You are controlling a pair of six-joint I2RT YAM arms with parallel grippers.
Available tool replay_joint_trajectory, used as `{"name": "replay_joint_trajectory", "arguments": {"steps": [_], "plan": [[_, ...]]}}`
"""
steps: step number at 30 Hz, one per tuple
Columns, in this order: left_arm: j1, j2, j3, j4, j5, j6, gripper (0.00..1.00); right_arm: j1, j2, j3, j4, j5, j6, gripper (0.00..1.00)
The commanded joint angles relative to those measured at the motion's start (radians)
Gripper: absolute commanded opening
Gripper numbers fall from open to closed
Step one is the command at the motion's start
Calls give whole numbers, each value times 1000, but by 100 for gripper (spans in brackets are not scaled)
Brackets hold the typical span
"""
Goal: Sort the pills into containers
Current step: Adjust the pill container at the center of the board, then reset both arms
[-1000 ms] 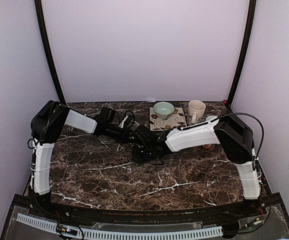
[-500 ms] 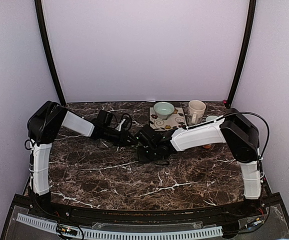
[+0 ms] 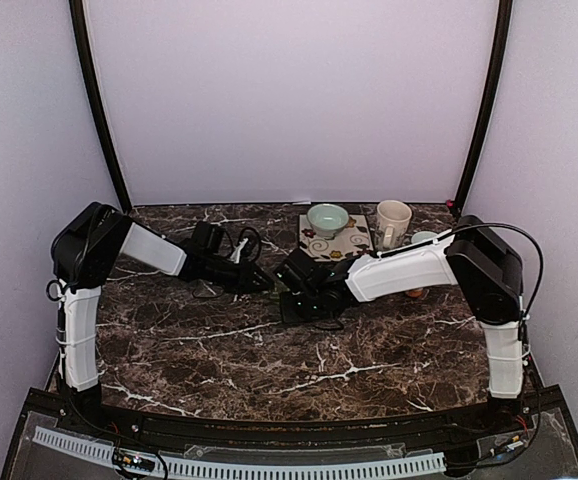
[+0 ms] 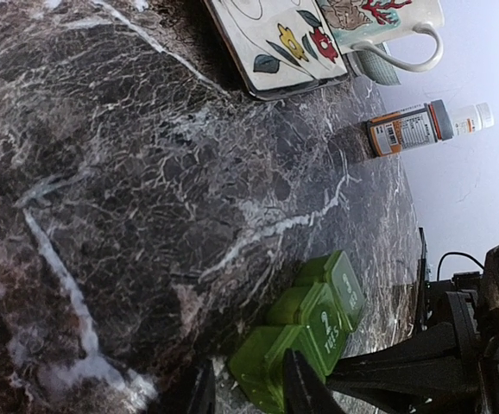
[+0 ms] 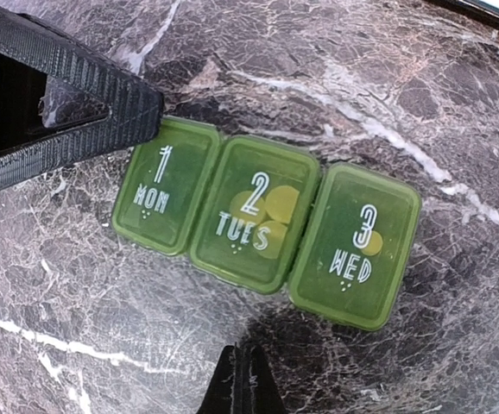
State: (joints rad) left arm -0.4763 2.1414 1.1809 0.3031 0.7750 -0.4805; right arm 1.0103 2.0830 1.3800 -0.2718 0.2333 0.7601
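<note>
The green pill box lies flat on the marble with its three lids, MON, TUES and WED, closed. Through the lids I see three yellowish pills under TUES and one under WED. My right gripper is shut and empty, its tips just short of the box's near side. My left gripper stands partly open at the MON end of the box. One of its fingertips touches the MON lid's corner. In the top view both grippers meet mid-table and hide the box.
A pale green bowl sits on a patterned tile at the back, with a mug to its right. An amber bottle with a white cap stands upright beyond the box, near the right arm.
The right arm has drawn back to the right a little and its gripper has shifted with it. The left gripper has barely moved.
</note>
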Motion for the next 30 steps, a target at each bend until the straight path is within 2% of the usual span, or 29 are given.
{"name": "replay_joint_trajectory", "arguments": {"steps": [1,8,13,18,21,22,25,30], "plan": [[-8,-60,-26,4,-44,-13,31,-6,-41,-9,4,1,-4,0],[-4,-171,-64,13,-228,-50,42,25,-132,-52,-64,3,-37,0],[1,-293,-82,-41,-392,-60,45,61,-254,-103,-143,21,-57,8],[1,-449,-136,-76,-587,-59,47,98,-432,-143,-183,97,-92,26],[2,-546,-182,-73,-704,-43,48,99,-530,-136,-225,230,-127,35],[2,-576,-197,-70,-741,-33,49,98,-559,-135,-233,315,-147,37],[2,-655,-240,-64,-849,10,52,52,-630,-137,-229,447,-214,44],[2,-773,-304,-5,-1004,107,56,-160,-720,-185,-139,533,-320,48]]}}
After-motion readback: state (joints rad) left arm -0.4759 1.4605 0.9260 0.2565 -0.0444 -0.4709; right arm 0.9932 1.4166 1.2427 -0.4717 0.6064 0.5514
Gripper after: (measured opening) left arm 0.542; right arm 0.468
